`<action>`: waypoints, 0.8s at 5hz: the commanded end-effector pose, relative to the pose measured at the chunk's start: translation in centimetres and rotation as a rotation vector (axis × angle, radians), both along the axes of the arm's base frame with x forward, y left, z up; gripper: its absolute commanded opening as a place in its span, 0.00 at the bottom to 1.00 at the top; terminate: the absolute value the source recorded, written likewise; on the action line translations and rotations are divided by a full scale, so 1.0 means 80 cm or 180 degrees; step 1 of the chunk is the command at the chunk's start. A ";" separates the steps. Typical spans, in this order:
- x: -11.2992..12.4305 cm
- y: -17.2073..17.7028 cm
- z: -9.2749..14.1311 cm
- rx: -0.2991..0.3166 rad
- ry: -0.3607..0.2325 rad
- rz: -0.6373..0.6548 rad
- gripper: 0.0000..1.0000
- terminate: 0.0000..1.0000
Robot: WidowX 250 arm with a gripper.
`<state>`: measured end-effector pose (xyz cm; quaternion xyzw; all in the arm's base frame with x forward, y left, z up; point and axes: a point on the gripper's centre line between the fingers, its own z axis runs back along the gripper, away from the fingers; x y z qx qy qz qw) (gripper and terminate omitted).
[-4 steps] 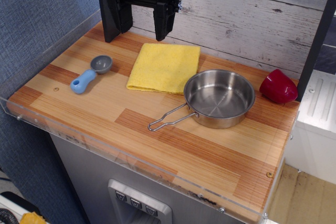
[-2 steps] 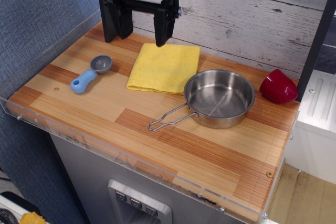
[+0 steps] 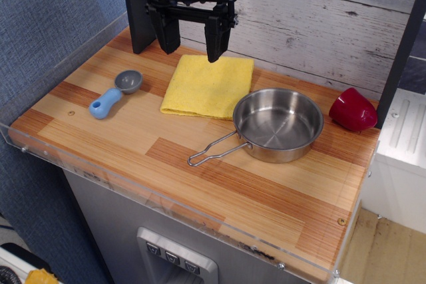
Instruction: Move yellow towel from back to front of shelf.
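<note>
The hand (image 3: 192,36), fingers spread apart and empty, hangs over the back edge of the yellow towel (image 3: 208,86), its arm cut off by the frame's top.

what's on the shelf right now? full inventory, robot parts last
towel: 1, yellow, folded, back middle of shelf
pan: 1, steel, empty, right of towel, wire handle toward front left
scoop: 1, blue handle with grey bowl, left of towel
red object: 1, dark red, back right corner
shelf: 1, striped wood, clear rim
wall: grey-white planks, behind shelf
gripper: 1, black, open, above towel's back edge, not touching
</note>
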<state>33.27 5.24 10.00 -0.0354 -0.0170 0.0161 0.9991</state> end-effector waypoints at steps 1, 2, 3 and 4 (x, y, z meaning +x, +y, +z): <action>0.053 0.001 -0.014 0.0179 -0.0235 -0.0190 1.00 0.00; 0.065 -0.003 -0.019 0.0421 -0.0388 -0.0265 1.00 0.00; 0.068 -0.007 -0.021 0.0504 -0.0440 -0.0291 1.00 0.00; 0.063 -0.005 -0.025 0.0529 -0.0479 -0.0236 1.00 0.00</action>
